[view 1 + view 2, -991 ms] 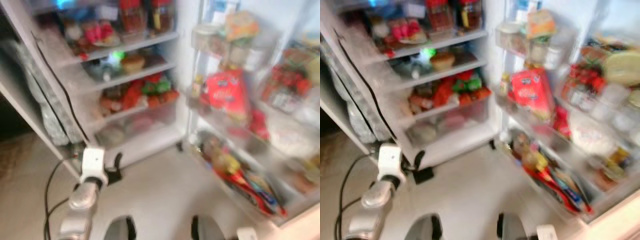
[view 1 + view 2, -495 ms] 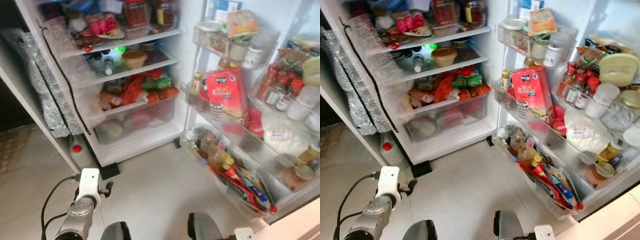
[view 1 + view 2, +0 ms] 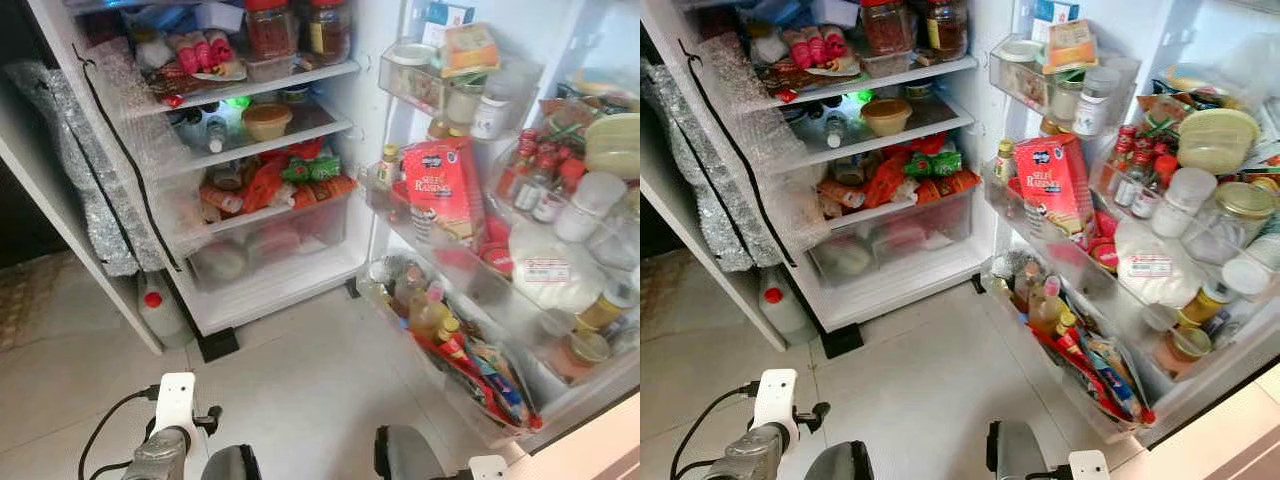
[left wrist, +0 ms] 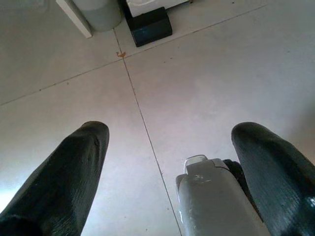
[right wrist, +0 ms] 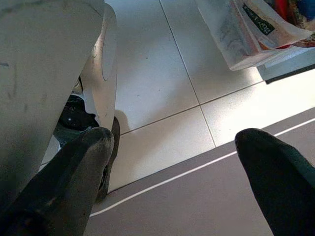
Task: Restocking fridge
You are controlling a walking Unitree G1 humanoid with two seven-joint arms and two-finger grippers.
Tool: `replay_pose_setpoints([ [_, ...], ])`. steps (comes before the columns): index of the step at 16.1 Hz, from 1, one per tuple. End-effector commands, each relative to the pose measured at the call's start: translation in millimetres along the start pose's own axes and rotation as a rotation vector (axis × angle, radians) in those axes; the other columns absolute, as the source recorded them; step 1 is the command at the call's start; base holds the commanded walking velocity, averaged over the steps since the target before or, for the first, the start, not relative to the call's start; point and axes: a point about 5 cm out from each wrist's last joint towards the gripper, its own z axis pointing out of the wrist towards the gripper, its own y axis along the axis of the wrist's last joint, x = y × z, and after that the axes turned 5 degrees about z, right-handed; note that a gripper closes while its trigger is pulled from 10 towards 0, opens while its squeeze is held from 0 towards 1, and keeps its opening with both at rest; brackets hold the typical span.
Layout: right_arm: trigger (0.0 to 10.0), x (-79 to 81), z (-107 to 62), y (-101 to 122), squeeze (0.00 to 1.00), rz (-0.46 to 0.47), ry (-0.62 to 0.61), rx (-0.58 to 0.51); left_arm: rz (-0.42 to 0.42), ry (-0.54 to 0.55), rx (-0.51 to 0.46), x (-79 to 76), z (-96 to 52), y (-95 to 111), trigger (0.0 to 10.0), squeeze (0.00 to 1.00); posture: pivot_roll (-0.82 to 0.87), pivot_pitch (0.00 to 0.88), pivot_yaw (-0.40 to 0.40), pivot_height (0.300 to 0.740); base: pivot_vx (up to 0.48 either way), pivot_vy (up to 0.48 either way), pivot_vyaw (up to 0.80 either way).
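pale floor tiles (image 3: 300, 390) lie bare before the white open fridge (image 3: 260, 290), its crowded shelves at the left and its packed door racks (image 3: 1110, 300) swung out at the right. both arms hang low over the tiles, the left gripper (image 4: 170, 162) and right gripper (image 5: 172, 167) each spread wide and empty. a white jug with a red cap (image 3: 160, 312) stands by the fridge's lower corner, partly cut off by the cabinet edge.

red box (image 3: 1053, 183) in fridge door shelf, white lettering "SELF RAISING"

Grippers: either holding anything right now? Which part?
Nothing held. The left gripper and the right gripper are both open, with bare floor tile between their fingers.
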Motion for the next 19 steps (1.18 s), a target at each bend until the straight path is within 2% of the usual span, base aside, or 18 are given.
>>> replay_pose_setpoints([
  [1,10.0,5.7,-0.2,-4,0.00,0.011,0.014,0.015,0.003,0.018,0.015,4.0,-0.7,-4,10.0,0.00,-0.16,0.000,0.039,0.602,0.000,0.285,0.00],
  [5,10.0,5.5,-0.3,-4,0.00,0.018,0.015,0.018,-0.001,0.022,0.055,11.0,-3.6,-17,10.0,0.00,-0.17,0.000,0.040,0.602,0.000,0.276,0.00],
  [13,10.0,4.7,0.0,-3,0.00,0.028,0.015,0.014,-0.010,0.013,0.114,-1.4,-5.6,-29,10.0,0.00,-0.17,0.000,0.035,0.602,0.000,0.320,0.00],
  [17,10.0,4.9,0.0,-3,0.00,0.031,0.016,0.015,-0.009,0.007,0.117,-9.1,-5.0,-28,10.0,0.00,-0.17,0.000,0.037,0.602,0.000,-0.113,0.00],
  [19,10.0,4.4,0.1,-2,0.00,0.032,0.014,0.015,-0.008,0.001,0.114,-14.2,-4.1,-25,10.0,0.00,-0.17,0.000,0.038,0.602,0.000,0.231,0.00],
])
